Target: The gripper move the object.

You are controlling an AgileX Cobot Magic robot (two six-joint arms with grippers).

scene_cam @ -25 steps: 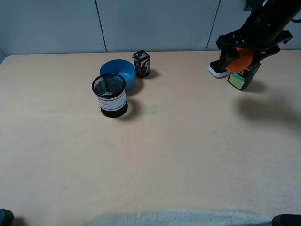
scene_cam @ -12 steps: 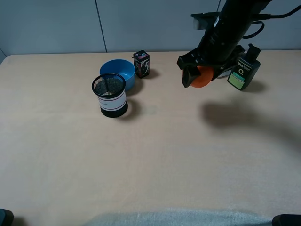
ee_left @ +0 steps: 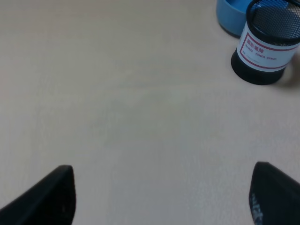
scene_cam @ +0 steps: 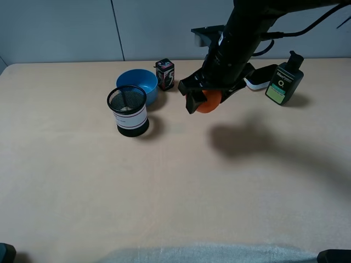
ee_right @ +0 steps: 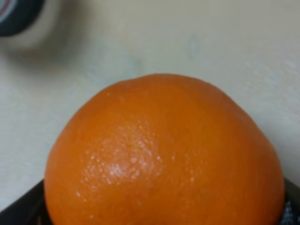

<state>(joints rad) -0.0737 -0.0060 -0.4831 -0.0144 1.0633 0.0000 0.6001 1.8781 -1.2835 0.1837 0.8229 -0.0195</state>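
Exterior high view: the right pincer [scene_cam: 204,100] is clenched on the mandarin [scene_cam: 210,101], with a black finger on either side of it. The mandarin hangs over the far half of the counter [scene_cam: 164,186], right of the blue bowl [scene_cam: 137,82] and the small dark box [scene_cam: 165,74], and left of the green bottle [scene_cam: 284,81]. The arm's shadow [scene_cam: 241,139] lies on the counter, nearer and to the right. A mesh cup [scene_cam: 128,111] stands just near of the bowl. In the right wrist view the mandarin [ee_right: 164,154] fills most of the frame. In the left wrist view the left pincer [ee_left: 161,194] is released, fingertips wide apart over the counter, well apart from the cup and bowl.
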